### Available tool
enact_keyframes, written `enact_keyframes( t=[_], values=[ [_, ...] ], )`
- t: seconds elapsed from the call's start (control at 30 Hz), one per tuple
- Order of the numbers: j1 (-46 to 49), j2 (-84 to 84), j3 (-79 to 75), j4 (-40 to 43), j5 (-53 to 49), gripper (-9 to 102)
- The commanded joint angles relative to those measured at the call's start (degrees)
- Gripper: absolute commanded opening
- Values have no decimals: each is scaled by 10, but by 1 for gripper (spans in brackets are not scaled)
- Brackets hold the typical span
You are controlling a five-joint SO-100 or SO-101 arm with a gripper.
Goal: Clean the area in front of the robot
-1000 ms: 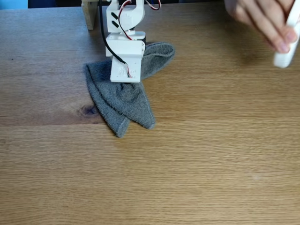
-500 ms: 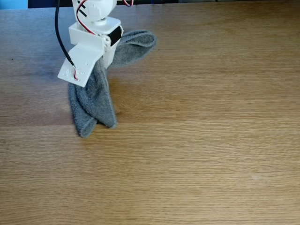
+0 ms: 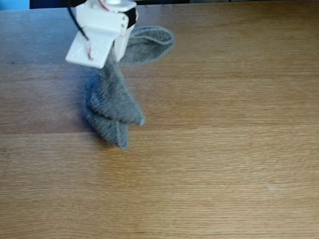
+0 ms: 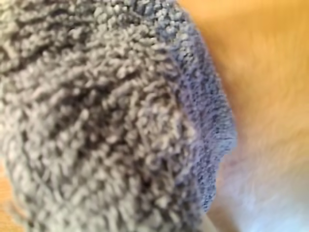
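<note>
In the fixed view, the white robot (image 3: 102, 32) reaches in from the top edge at upper left, its blocky end tilted and carrying thin red and black wires. A grey towelling cloth (image 3: 112, 107) hangs from under it: one rounded flap sticks out to the right near the top (image 3: 149, 42), while the rest drapes down in folds to two pointed corners that meet the oak tabletop (image 3: 224, 149). The fingers beneath the white housing are pinching the fabric. The tabletop is light brown with straight grain, and a plank seam runs across it level with the cloth's lower tips. A strip of blue shows at the top left corner (image 3: 14, 4).

The wrist view gives what the fixed one cannot: the cloth (image 4: 106, 121) pressed close to the lens, its looped pile and a flat woven hem (image 4: 212, 121) along the right edge, with blurred orange-brown tabletop (image 4: 270, 72) beyond.
</note>
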Motion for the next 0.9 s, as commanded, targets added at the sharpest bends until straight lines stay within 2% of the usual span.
enact_keyframes(
  t=[0.0, 0.1, 0.23, 0.47, 0.63, 0.7, 0.73, 0.8, 0.87],
  values=[
    [-24, 98, 51, -61, -9, 0],
    [0, 105, 100, -139, -14, 0],
    [109, 91, 142, -192, -41, 0],
    [273, 83, 155, -169, -98, 0],
    [328, 110, 156, -105, -111, 0],
    [336, 110, 156, -104, -110, 0],
    [340, 110, 156, -106, -108, 2],
    [348, 107, 156, -112, -105, 14],
    [355, 106, 156, -112, -101, 20]
  ],
)
